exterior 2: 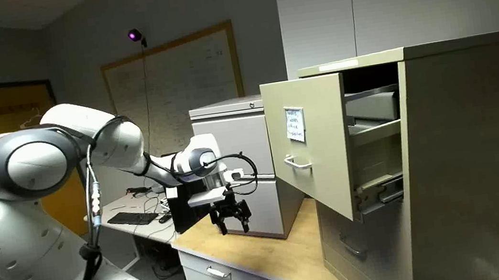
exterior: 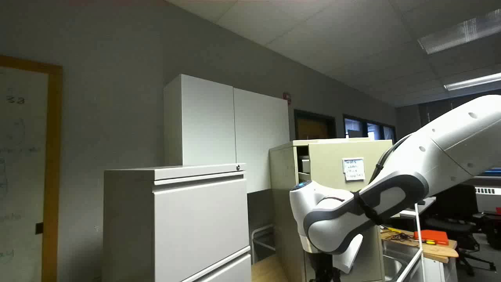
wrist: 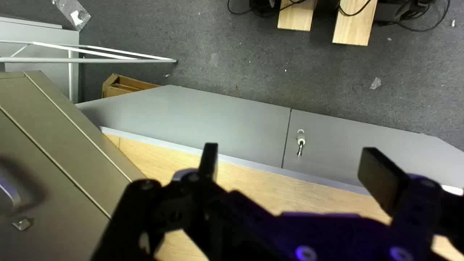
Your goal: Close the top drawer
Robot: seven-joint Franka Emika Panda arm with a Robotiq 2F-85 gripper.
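The top drawer (exterior 2: 324,159) of the beige filing cabinet (exterior 2: 473,154) is pulled out in an exterior view. Its tan front has a paper label and a metal handle (exterior 2: 297,162). Its open side shows a grey box inside. The drawer front also shows in an exterior view (exterior: 328,164), partly covered by the arm. My gripper (exterior 2: 234,227) points down, left of the drawer front and lower than its handle, apart from it. The wrist view shows my gripper (wrist: 290,154) with fingers wide apart and nothing between them. A lower tan front (wrist: 54,188) shows there at left; the top drawer is not recognisable there.
A pale grey drawer cabinet (exterior 2: 230,142) stands on the wooden counter (exterior 2: 264,249), behind the gripper. The counter has grey cabinet doors (wrist: 203,116) below. A desk (exterior 2: 137,203) with a keyboard stands farther back. White wall cabinets (exterior: 207,121) hang behind.
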